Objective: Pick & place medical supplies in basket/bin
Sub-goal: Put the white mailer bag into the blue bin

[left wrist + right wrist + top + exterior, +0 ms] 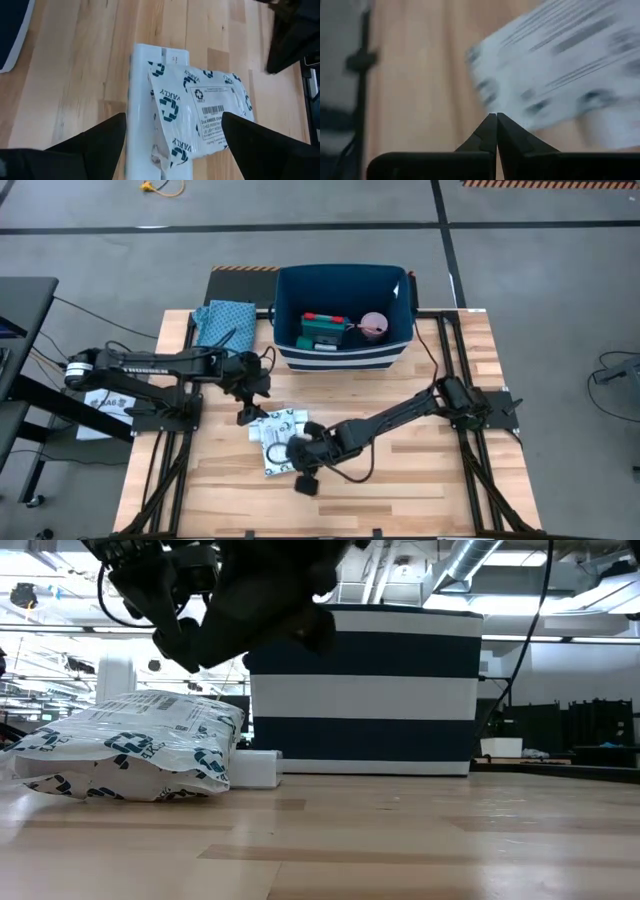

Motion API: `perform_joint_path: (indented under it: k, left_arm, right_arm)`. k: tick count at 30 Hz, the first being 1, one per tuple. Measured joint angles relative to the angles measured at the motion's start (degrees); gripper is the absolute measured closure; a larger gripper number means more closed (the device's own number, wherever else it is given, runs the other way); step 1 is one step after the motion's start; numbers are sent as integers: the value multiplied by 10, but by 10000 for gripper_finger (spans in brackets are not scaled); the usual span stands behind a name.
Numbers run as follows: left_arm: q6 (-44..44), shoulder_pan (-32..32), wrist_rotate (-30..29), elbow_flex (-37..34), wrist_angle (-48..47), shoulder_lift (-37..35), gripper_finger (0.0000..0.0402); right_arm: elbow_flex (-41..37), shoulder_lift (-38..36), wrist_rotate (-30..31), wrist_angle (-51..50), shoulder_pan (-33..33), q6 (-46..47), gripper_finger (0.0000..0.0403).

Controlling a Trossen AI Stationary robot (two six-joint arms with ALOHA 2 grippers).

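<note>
A white packet with teal print (280, 430) lies on the wood, partly over a long white tray (150, 100). In the low view the packet (130, 755) rests on its flat underside in front of the tray (255, 768). My left gripper (246, 408) hangs open above the packet's far-left side; in its wrist view its gripper (172, 145) has one finger on either side of the packet (200, 115) and tray, touching neither. My right gripper (302, 475) is shut just near of the packet (560, 65). The navy striped bin (340, 350) holds a teal-and-red box (322, 330) and a pink roll (374, 326).
A teal patterned folded cloth (225, 320) lies left of the bin at the far edge. The bin's striped wall (365, 690) stands behind the packet. Bare wood stretches to the right of the packet and along the near edge (420, 480).
</note>
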Motion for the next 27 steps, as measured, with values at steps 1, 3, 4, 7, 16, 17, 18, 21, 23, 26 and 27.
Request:
perform_joint_path:
  k: [1,3,4,7,16,17,18,21,23,26,27]
  left_arm:
    - [3,0,0,3,-6,0,85]
    - [5,0,0,7,-13,0,85]
    - [5,0,2,10,-17,0,85]
    - [5,0,3,12,-29,-1,85]
    - [2,0,1,12,-52,-1,85]
    - [0,0,3,12,-52,-1,85]
    - [-6,0,6,12,-54,-1,85]
    - [-22,0,12,12,-55,-1,85]
    - [-30,-1,21,12,-54,-1,85]
    - [-34,-1,28,12,-52,-1,85]
    - [-35,-1,28,12,-50,-1,85]
  right_arm:
    - [0,0,-15,-7,5,-12,403]
    - [0,0,-54,-38,17,-44,403]
    - [0,0,-66,-59,22,-56,403]
    - [0,0,-84,-135,43,-86,403]
    - [3,23,77,-106,115,-156,403]
    - [4,31,97,-97,122,-164,403]
    - [3,39,119,-104,129,-171,403]
    - [2,70,138,-88,140,-167,403]
    - [3,81,157,-68,146,-142,403]
    - [6,98,195,-10,149,-127,403]
    - [5,104,207,18,149,-127,403]
